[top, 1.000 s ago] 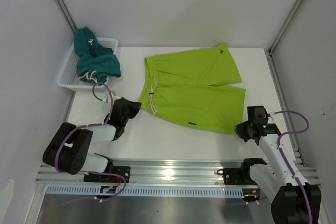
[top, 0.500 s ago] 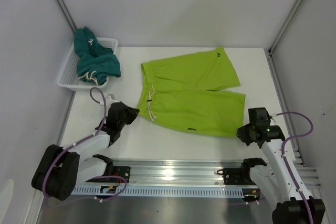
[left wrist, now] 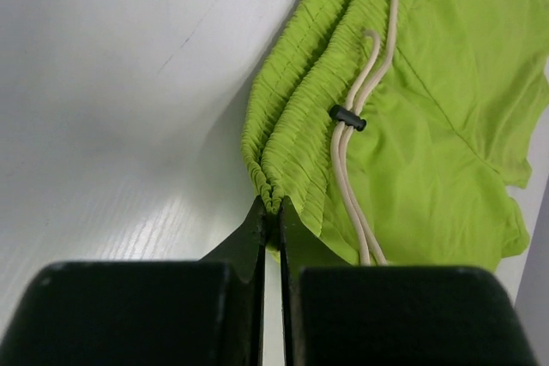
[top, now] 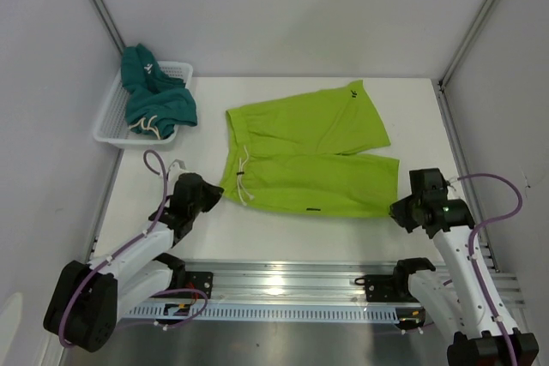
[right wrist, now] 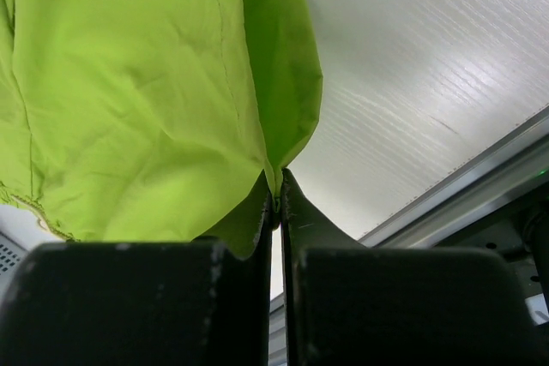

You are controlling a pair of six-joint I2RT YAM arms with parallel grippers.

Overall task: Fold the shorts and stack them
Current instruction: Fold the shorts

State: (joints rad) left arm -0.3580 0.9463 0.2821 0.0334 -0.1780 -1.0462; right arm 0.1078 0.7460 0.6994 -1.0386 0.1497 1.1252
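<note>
The lime green shorts [top: 309,156] lie spread on the white table, waistband at the left with a white drawstring [left wrist: 364,139], leg hems at the right. My left gripper [top: 216,192] is shut on the near corner of the gathered waistband [left wrist: 287,160]. My right gripper [top: 398,208] is shut on the near corner of the leg hem [right wrist: 283,100]. The dark teal shorts [top: 156,96] sit bunched in the white basket at the far left, drawstring hanging out.
The white mesh basket [top: 110,123] stands at the table's far left corner. Metal frame posts run up both back corners. The arms' mounting rail [top: 283,280] lies along the near edge, and the table's right edge [right wrist: 446,203] is close to my right gripper.
Both arms have drawn the lime green shorts toward the near edge and a little left. The left arm has stretched out lower, the right gripper risen slightly.
</note>
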